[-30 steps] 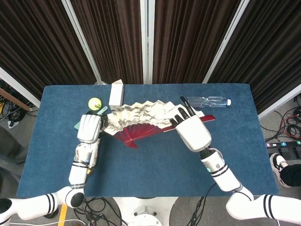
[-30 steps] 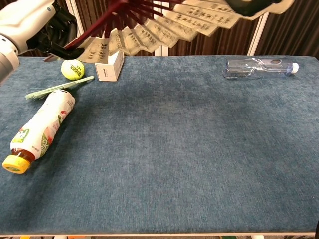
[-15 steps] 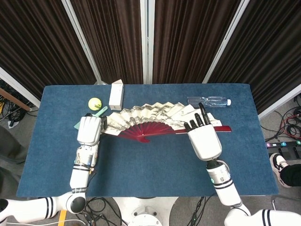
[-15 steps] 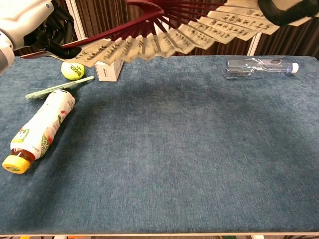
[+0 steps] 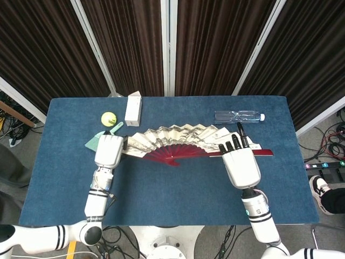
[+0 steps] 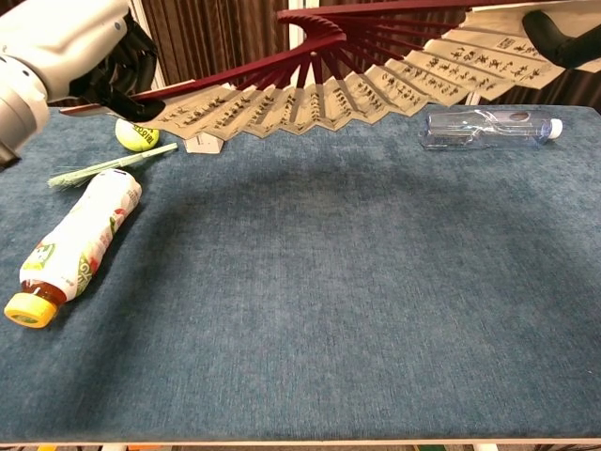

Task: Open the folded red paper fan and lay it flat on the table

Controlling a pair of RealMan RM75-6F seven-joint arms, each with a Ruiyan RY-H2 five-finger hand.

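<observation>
Dark curtains backing blue-carpeted table [image 5: 178,183]. Red-ribbed paper fan [image 5: 178,141] hanging spread above table, held aloft. Left hand [image 5: 109,150] gripping left end rib; right hand [image 5: 241,164] gripping right one. Advice: lowering both ends level, releasing only once pleats are touching table.

From my feed: blue cloth-topped table [image 5: 172,183], dark brown pleated curtains [image 5: 129,43] behind split by pale uprights [image 5: 168,46], grey floor [image 5: 322,178] with tangled cables [image 5: 331,143] at right.
</observation>
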